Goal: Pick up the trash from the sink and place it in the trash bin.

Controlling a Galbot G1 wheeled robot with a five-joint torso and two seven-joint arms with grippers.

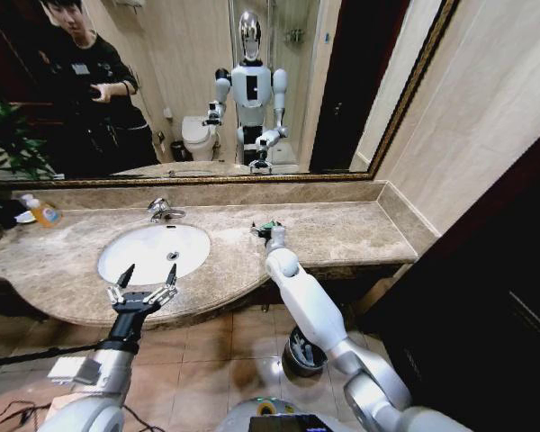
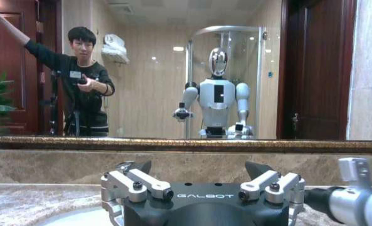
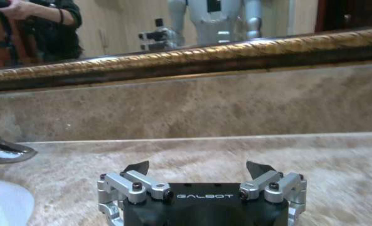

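Observation:
The white oval sink (image 1: 153,252) is set in the beige marble countertop (image 1: 342,236), and its basin looks bare; the trash is out of view. My left gripper (image 1: 151,268) hangs open over the sink's front rim with nothing between its fingers (image 2: 198,167). My right gripper (image 1: 263,231) is open and empty just above the counter to the right of the sink (image 3: 198,165). On the floor under the counter stands the dark trash bin (image 1: 299,358), partly covered by my right arm.
The chrome faucet (image 1: 165,211) rises behind the basin. A bottle of orange liquid (image 1: 43,213) stands on the counter's far left by a plant (image 1: 0,135). A gold-framed mirror (image 1: 252,175) backs the counter. A tiled wall and dark panel close the right side.

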